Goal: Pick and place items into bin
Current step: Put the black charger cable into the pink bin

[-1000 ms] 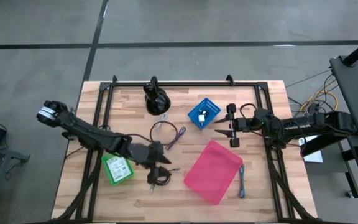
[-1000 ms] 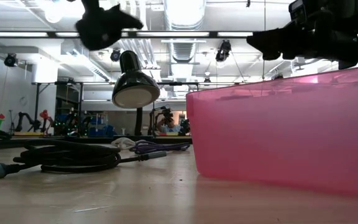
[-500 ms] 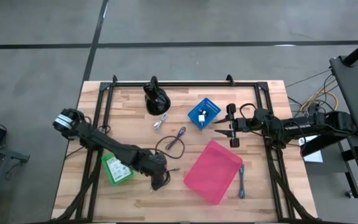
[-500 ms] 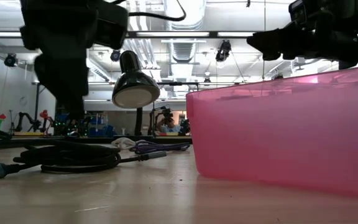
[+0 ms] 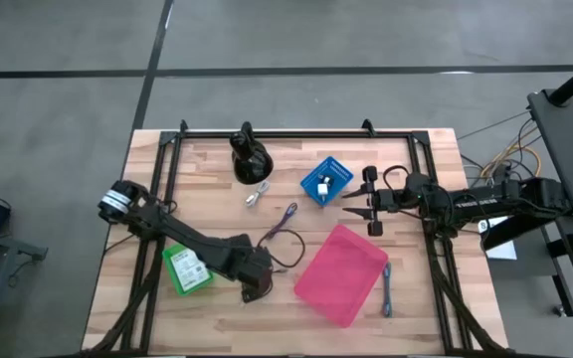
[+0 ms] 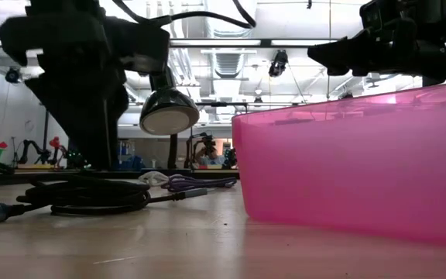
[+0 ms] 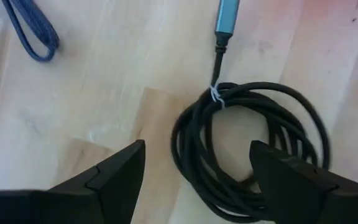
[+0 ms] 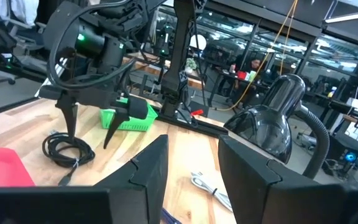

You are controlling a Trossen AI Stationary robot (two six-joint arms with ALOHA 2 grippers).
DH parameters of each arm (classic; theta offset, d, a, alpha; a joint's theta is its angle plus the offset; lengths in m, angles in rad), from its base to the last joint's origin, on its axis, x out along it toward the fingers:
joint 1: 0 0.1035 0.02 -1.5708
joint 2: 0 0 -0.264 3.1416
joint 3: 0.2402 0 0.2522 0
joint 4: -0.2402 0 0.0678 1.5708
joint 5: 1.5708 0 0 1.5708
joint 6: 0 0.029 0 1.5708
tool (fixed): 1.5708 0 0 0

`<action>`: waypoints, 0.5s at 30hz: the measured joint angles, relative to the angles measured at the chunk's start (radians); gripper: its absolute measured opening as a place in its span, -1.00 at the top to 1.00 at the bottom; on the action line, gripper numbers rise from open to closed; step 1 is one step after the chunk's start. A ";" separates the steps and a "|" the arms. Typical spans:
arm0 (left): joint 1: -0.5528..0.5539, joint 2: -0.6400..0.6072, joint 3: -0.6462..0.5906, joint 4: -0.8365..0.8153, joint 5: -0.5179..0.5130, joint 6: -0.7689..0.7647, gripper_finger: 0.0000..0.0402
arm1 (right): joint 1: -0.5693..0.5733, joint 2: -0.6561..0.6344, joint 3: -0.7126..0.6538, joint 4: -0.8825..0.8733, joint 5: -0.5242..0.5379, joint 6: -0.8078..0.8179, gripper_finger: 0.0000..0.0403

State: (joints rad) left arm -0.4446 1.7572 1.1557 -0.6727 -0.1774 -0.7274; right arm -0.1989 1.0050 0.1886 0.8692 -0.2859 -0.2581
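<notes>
I see the black coiled cable [image 7: 253, 162] lying flat on the counter directly beneath my left gripper [image 7: 194, 171], its loops bound by a thin white tie and sitting between the spread jaws, with its silver connector [image 7: 225, 15] stretched out beyond the jaw tips. The purple cable [image 5: 285, 217] lies in a folded bundle well ahead of those jaws, toward the counter's middle. The blue cable [image 5: 387, 290] lies straight just beside the pink bin [image 5: 341, 275], below my right gripper [image 5: 371, 207].
</notes>
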 joint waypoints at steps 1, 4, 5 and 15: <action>-0.001 0.002 0.000 0.000 -0.015 0.012 -0.35 | 0.000 0.000 0.000 0.000 0.000 0.001 0.36; 0.000 0.011 -0.001 0.004 -0.026 0.036 -0.35 | 0.000 0.000 0.000 -0.001 0.000 0.001 0.36; 0.000 0.016 -0.001 0.005 -0.027 0.036 -0.35 | 0.000 0.000 0.000 0.000 0.000 0.001 0.36; 0.000 0.087 -0.002 0.017 -0.029 0.036 -0.35 | 0.000 0.000 0.000 -0.001 0.000 -0.003 0.39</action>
State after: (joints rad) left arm -0.4442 1.8445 1.1533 -0.6557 -0.2066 -0.6914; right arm -0.1986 1.0050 0.1886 0.8679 -0.2859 -0.2615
